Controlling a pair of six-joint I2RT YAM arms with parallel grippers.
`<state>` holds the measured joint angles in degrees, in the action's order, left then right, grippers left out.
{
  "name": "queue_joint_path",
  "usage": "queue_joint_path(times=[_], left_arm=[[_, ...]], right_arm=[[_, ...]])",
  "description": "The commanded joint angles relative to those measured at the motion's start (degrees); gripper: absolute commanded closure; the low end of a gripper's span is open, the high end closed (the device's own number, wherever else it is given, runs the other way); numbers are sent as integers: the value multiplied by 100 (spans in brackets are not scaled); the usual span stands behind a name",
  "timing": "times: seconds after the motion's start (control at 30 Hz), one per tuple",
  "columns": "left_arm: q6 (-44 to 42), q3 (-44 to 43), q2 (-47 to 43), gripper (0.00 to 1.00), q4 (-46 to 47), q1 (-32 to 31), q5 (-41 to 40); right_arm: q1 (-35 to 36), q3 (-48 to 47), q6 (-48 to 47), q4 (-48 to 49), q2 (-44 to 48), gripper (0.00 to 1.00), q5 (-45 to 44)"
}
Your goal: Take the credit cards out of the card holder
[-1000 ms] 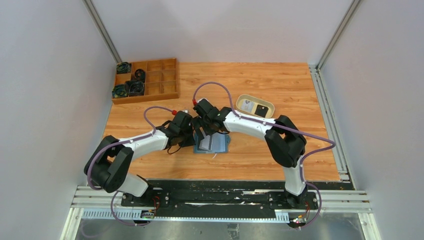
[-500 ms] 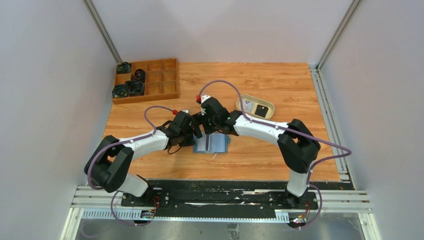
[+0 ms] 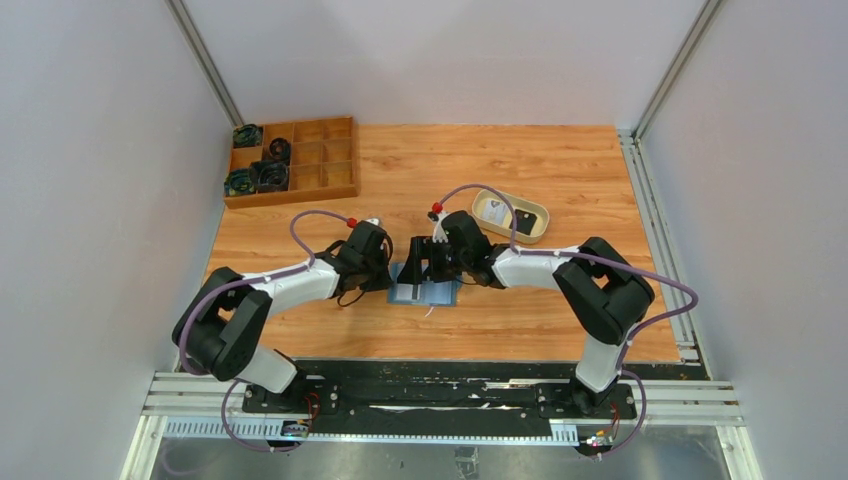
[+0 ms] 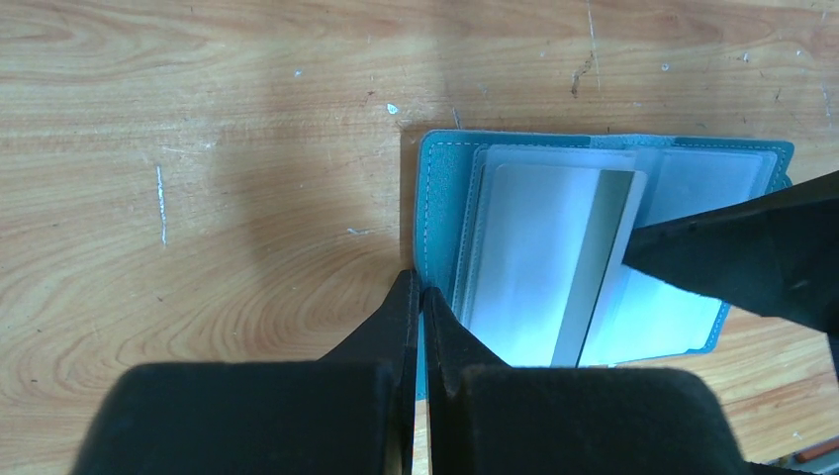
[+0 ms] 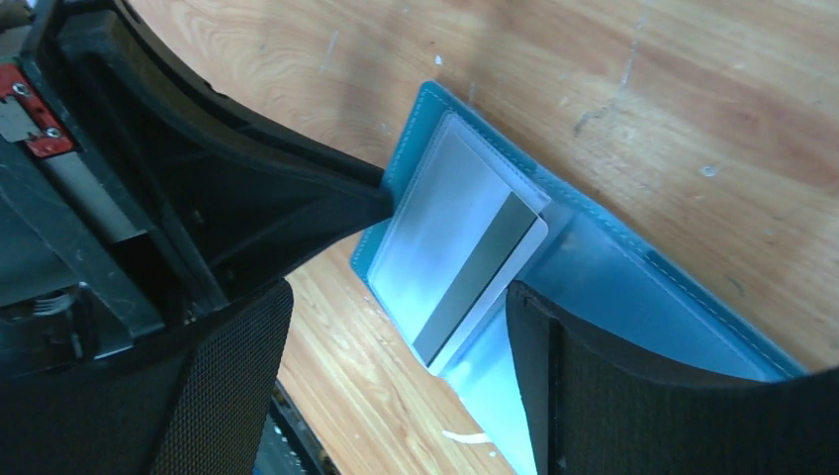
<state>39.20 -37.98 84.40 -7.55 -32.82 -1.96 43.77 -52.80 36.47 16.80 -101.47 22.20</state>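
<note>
The card holder (image 3: 442, 296) lies opened flat, lining up, on the wooden table (image 3: 560, 160), near the centre, between the two grippers. In the overhead view its long axis runs left to right across the table, with the fold crosswise to that axis. The teal cover frames paler clear sleeves on both halves. The half nearer the left arm carries a silver-grey card (image 4: 539, 259) with a dark stripe. The card's long axis lies crosswise to the holder's long axis, and the card sits slightly askew in its sleeve. The left gripper (image 4: 420, 297) has its jaws fully closed, and their tips meet at the outer edge of the cover. Whether they pinch the cover or only press against it cannot be told. The right gripper (image 5: 396, 293) has its jaws spread wide and holds nothing. It straddles the card, with one finger (image 4: 752, 259) reaching over the other half of the holder, its tip at the card's edge. A cream oval tray (image 3: 476, 207) sits near the holder on the right, and a wooden compartment box (image 3: 290, 199) stands at the far left.
</note>
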Motion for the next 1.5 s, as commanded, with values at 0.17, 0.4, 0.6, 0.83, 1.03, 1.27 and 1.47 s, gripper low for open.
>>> queue_joint_path(times=[0.17, 0.4, 0.6, 0.83, 1.03, 1.27, 1.47], left_arm=[[-88, 140, 288, 100, -206, -38, -270], [-88, 194, 321, 100, -158, -44, -261], [-80, 200, 320, 100, -132, -46, -252], [-88, 236, 263, 100, -153, -42, -285], [-97, 278, 242, 100, -168, -41, -331], [-114, 282, 296, 100, -131, -45, -313], [-141, 267, 296, 100, -164, -47, -356]], right_arm=[[18, 381, 1245, 1124, -211, 22, 757], [25, 454, 1451, 1318, -60, 23, 755], [58, 404, 1827, 1862, -295, 24, 881], [209, 149, 2135, 1998, -899, 28, 1009], [157, 265, 2000, 1702, -680, 30, 925], [-155, 545, 1700, 1312, -155, 30, 850], [-401, 821, 1531, 1116, 118, 31, 848]])
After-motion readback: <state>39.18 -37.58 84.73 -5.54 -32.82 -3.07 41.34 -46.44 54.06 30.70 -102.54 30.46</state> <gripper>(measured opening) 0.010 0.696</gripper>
